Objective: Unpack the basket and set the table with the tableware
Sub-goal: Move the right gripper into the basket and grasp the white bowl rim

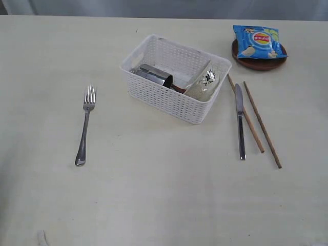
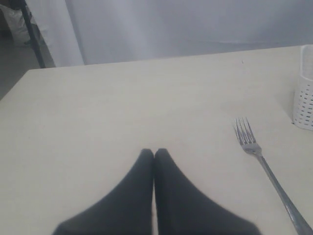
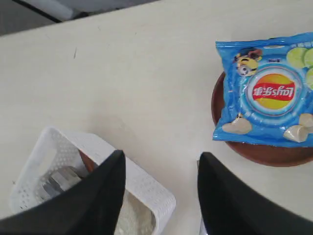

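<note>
Where the basket stands, toward the far middle of the table and set at an angle, it holds three items. The steel cup lies on its side at the left end. The pale speckled bowl leans tilted against the right end wall. A dark reddish piece between them, possibly the spoon, is too hidden to confirm.

The knife lies flat just right of the basket. The two wooden chopsticks lie beside the knife; the nearer one passes under or touches its blade. The fork lies well to the left of the basket, tines pointing away. The brown plate sits at the far right with a blue chip bag resting on it.

Neither arm appears in the exterior view. The left gripper is well above bare tabletop near the fork, fingertips pressed together and holding nothing. The right gripper is above the basket's corner and the gap toward the plate, fingers partly open and empty.
</note>
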Robot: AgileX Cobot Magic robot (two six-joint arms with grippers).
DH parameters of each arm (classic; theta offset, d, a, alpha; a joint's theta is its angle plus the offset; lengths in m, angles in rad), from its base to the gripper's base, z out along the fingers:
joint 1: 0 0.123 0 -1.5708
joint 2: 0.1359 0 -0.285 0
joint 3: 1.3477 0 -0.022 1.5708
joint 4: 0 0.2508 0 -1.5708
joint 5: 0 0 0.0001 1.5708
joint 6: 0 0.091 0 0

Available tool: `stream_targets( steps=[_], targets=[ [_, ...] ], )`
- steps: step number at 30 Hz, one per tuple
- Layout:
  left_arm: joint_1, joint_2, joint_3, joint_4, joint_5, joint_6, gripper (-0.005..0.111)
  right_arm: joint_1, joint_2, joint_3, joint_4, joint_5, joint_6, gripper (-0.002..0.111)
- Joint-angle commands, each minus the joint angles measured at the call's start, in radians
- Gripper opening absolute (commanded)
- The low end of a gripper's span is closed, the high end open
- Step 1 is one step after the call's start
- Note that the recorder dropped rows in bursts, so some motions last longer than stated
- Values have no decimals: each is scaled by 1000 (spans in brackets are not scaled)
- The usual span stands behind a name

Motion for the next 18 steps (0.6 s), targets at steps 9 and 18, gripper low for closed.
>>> stream_targets(
  steps=[9,18],
  targets=[
    [-5,-2,2,1,-1,-2,0,330,-32,38,-265,13,131,45],
    [-5,-2,2,1,-1,-2,0,339,-32,194,-189,13,39,45]
  ],
)
